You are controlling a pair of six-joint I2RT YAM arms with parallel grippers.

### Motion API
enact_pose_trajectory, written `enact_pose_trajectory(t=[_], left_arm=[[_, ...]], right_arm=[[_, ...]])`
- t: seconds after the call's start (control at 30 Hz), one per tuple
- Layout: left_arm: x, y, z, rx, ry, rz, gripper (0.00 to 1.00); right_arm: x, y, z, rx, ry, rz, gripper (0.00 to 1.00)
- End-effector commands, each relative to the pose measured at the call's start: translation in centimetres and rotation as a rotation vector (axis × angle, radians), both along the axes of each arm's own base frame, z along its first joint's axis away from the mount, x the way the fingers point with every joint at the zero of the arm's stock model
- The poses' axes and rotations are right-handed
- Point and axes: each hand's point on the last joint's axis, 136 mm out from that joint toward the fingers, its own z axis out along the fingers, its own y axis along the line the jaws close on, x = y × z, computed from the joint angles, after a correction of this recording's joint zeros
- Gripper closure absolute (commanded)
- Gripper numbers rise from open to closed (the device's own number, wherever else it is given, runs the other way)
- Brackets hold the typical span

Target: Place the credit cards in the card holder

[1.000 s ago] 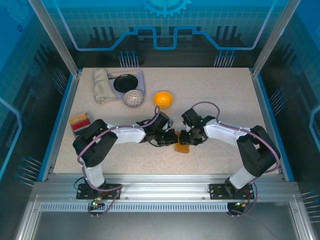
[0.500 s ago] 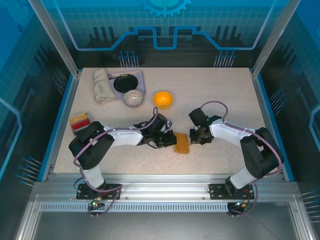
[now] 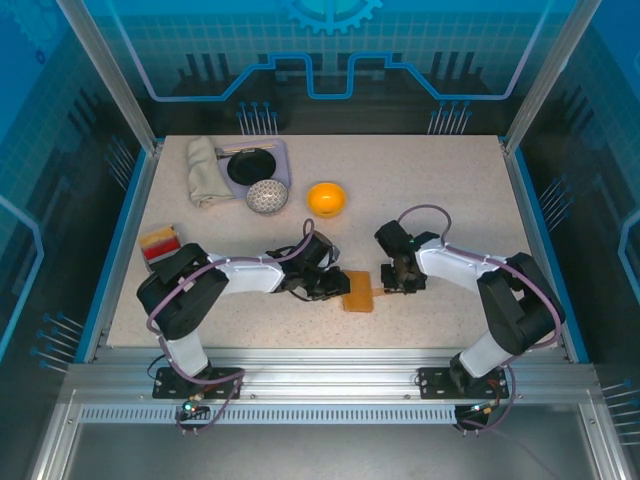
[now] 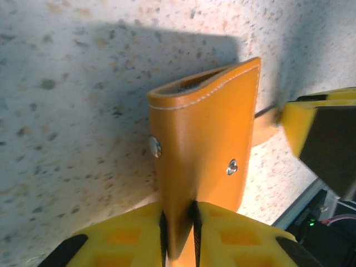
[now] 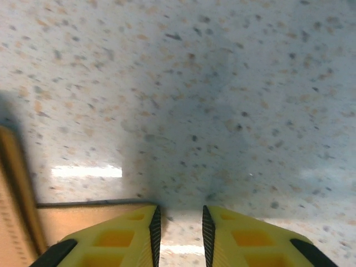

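We've got the left gripper (image 4: 178, 222) clamped on the card holder (image 4: 206, 139) at the table's (image 3: 450, 200) near middle, long axis pointing straight out toward the right gripper (image 5: 179, 228), whose jaws look slightly apart beside the holder's far end.

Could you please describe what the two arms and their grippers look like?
The left arm and right arm have white shells, black joints and a purple-grey cable each. The left gripper and right gripper carry yellow fingers with recessed cut-outs and black inner pads.
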Motion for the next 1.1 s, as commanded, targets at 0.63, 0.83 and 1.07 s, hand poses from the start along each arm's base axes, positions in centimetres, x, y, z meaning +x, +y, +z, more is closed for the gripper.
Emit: enact_pose_trajectory(t=[0.63,0.83,1.07], left_arm=[[5.4,36.3,15.4,0.568,-0.328,0.841,0.01],[6.5,45.9,14.0,0.596,-0.224,1.043,0.01],[8.1,51.4,11.3,0.503,-0.15,1.181,0.01]], right_arm=[[3.9,6.4,12.1,0.489,-0.359,0.088,0.0],[4.5,7.4,12.3,0.485,-0.318,0.113,0.0],[4.8,8.4,12.0,0.472,-0.266,0.136,0.0]])
